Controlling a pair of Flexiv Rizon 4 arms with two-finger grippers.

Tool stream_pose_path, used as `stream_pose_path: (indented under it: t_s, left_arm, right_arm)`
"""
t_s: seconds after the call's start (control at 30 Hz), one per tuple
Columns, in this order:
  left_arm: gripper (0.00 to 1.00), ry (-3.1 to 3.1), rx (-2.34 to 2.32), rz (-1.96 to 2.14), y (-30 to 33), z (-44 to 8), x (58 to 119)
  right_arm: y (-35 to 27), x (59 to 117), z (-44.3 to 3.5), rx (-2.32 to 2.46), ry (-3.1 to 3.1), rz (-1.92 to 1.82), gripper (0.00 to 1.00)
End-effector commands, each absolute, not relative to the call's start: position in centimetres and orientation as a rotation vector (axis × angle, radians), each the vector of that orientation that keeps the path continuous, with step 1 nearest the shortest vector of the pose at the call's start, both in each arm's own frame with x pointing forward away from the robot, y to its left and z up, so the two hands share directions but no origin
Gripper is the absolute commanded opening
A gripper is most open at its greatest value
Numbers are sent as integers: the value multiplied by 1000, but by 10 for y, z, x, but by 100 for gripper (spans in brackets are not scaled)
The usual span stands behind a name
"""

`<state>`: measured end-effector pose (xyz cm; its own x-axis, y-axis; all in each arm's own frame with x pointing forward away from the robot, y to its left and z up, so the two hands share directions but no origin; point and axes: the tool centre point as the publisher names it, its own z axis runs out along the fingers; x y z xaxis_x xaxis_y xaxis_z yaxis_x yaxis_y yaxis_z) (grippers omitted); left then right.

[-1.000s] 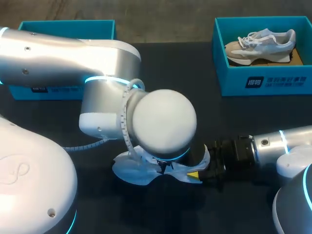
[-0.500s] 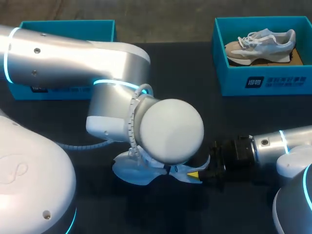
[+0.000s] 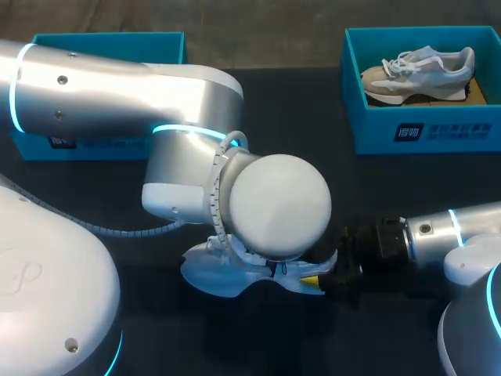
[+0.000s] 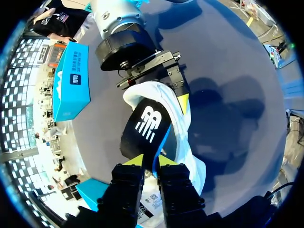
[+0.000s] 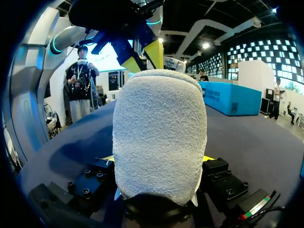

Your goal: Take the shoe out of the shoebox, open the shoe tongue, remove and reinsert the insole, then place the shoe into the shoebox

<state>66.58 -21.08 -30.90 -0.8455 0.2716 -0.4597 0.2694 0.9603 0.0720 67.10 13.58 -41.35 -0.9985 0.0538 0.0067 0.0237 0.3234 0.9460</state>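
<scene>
Pinched insole (image 4: 145, 130), braced shoe (image 3: 211, 274)
The left fingers (image 4: 136, 160) pinch the insole's near end; the right fingers (image 4: 183, 100) clamp the heel (image 5: 159, 133), straight ahead along its length.

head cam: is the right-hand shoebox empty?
No, a pale sneaker lies inside the right-hand shoebox.

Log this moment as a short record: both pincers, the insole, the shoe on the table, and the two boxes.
left pincer: shut on the black flat insole
insole: gripped end raised out of the white fabric shoe
right pincer: shut on the shoe's heel
shoe: on the black table, under the left arm
right teal cardboard shoebox: holds a grey-and-white sneaker
left teal cardboard shoebox: inside mostly hidden by the left arm
</scene>
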Motion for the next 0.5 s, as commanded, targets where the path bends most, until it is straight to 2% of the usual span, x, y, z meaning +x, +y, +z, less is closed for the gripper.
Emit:
stream_pose_path:
  t_s: [0.03,0.1,0.5]
  left_arm:
    - [5,2634,381,2,-209,-309,668]
    - [0,2635,378,1,-209,-310,668]
    - [0,2660,300,-36,-204,-309,672]
  right_arm:
    - [136,670,-414,75,2538,1806,0]
    - [136,670,-414,75,2538,1806,0]
    - [136,670,-414,75,2538,1806,0]
